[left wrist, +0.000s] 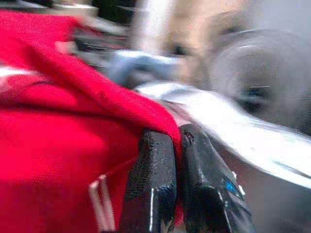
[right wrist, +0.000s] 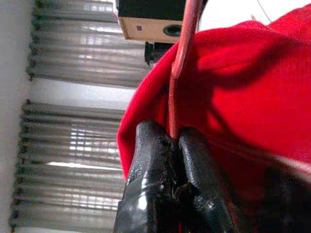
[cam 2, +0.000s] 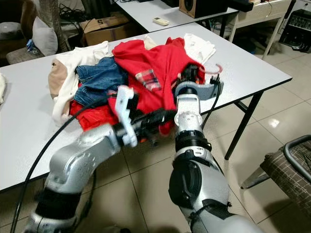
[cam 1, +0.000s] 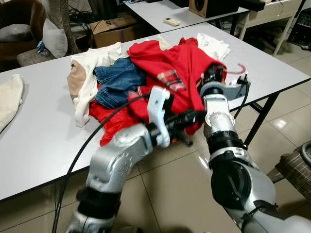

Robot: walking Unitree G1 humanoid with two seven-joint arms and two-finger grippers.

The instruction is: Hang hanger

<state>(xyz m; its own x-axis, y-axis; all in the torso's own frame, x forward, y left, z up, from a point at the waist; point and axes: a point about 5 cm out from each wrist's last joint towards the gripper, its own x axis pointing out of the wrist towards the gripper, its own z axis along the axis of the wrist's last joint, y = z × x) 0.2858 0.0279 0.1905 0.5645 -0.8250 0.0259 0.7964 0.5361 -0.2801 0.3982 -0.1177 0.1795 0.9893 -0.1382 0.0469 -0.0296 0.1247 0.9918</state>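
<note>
Red hanger (right wrist: 181,63) is sitting pinched between the 2 fingers (right wrist: 146,179) of the right tool (right wrist: 172,138), pressed against the red shirt (cam 1: 180,68) at the front edge of the clothes pile (cam 1: 116,80) on the white table (cam 1: 43,141). Left tool (left wrist: 176,145) is reaching in from the side, its 2 fingers (left wrist: 150,189) clamped together on the lower hem of the same red shirt, just beside the right arm. Pile is also holding jeans (cam 1: 119,77) and white garments (cam 1: 95,60).
</note>
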